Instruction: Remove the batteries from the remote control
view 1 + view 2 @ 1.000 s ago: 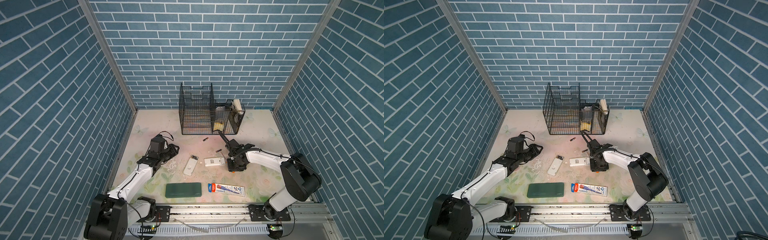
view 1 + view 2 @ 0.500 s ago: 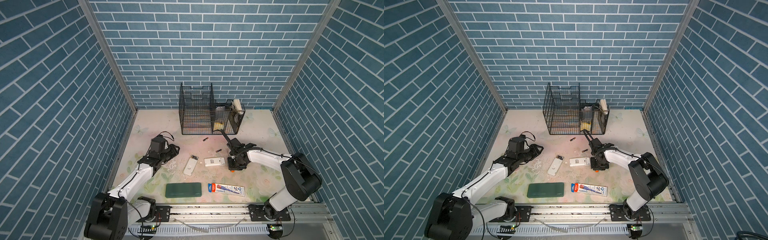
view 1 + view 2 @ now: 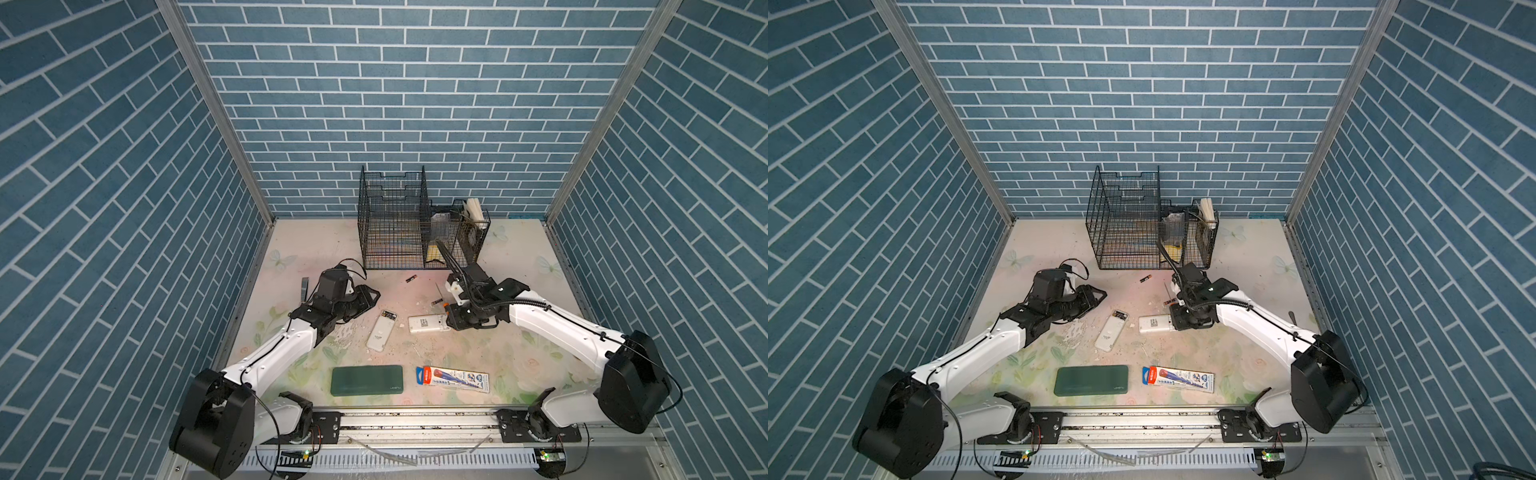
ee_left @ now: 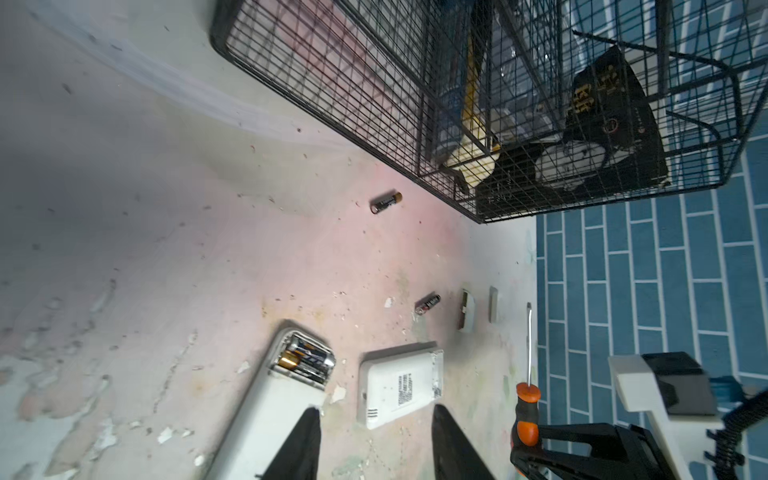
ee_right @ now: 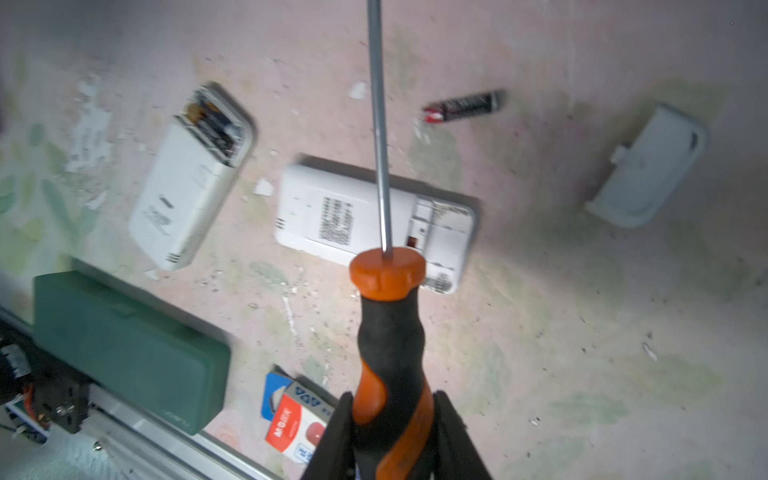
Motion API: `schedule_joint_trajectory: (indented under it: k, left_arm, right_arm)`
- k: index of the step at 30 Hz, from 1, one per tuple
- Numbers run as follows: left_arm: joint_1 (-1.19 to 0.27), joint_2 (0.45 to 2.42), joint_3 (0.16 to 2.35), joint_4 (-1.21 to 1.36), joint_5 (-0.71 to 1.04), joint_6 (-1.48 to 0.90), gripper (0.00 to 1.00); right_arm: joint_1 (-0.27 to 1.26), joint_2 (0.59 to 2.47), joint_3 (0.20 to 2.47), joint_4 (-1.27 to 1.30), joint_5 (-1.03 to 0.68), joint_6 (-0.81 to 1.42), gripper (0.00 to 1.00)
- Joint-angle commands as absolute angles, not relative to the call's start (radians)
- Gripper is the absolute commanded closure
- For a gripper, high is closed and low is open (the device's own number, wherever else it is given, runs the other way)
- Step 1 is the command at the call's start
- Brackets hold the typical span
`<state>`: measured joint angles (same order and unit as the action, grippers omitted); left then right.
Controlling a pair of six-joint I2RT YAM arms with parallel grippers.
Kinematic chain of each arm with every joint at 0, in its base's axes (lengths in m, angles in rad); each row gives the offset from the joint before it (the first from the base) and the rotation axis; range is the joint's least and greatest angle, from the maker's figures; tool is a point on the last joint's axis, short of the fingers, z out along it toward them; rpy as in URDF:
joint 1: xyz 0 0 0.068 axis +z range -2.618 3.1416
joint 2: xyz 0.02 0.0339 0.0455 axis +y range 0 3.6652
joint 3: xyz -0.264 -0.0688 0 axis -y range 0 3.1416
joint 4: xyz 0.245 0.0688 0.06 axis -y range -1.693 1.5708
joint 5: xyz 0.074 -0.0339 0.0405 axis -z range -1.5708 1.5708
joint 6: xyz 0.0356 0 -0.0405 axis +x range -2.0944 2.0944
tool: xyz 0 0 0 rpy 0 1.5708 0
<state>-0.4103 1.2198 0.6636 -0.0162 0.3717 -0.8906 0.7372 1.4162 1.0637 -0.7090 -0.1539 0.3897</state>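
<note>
Right claw (image 5: pixel 392 399) grips the screwdriver (image 5: pixel 390 316); left claw (image 4: pixel 376 411) hangs open, empty. Pried unpinned, the remote (image 4: pixel 270 403) just ahead of it may skid, batteries (image 4: pixel 307 357) left wedged.

My left arm (image 3: pixel 282 345) runs from its base at the front rail diagonally toward the middle. My left pincer (image 4: pixel 376 449) points forward well above the tabletop (image 4: pixel 166 208), its two black fingers (image 4: pixel 303 440) standing apart. My right arm (image 3: pixel 557 332) bends at a raised elbow near the right wall and reaches inward, wrist tipped down. My right pincer (image 5: pixel 392 419) is clamped on the handle of the screwdriver (image 5: pixel 390 332).
</note>
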Motion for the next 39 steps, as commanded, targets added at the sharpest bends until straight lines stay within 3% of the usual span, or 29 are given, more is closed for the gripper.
schedule_joint_trajectory:
  k: [1, 10, 29, 39]
  left_arm:
    - [-0.448, 1.241, 0.694, 0.072, 0.411, -0.932, 0.54]
    - [-0.539, 1.293, 0.721, 0.233, 0.396, -0.985, 0.51]
    - [-0.607, 1.349, 0.739, 0.355, 0.377, -1.041, 0.51]
    - [-0.614, 1.41, 0.744, 0.433, 0.39, -1.072, 0.59]
  right_arm:
    - [0.8, 1.436, 1.166, -0.753, -0.136, 0.319, 0.98]
    - [0.911, 1.535, 1.352, -0.804, -0.054, 0.292, 1.0]
    - [0.945, 1.592, 1.443, -0.799, 0.03, 0.298, 1.0]
    - [0.951, 1.63, 1.499, -0.798, 0.015, 0.292, 1.0]
